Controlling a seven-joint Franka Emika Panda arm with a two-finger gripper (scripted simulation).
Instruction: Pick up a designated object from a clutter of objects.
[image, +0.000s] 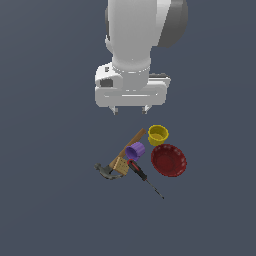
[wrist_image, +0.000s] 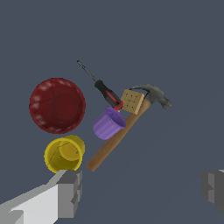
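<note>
Our gripper is wide open and holds nothing. From it, the tan block sits at about twelve o'clock, leaning on the hammer, just beside the purple cup.

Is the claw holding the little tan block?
No, the claw hangs open above the pile, and the tan block lies on the hammer by the purple cup.

I can read no text, label, brand or number on anything before me. The tan block shows only a paler face with small dots, which form no letters or digits.
</note>
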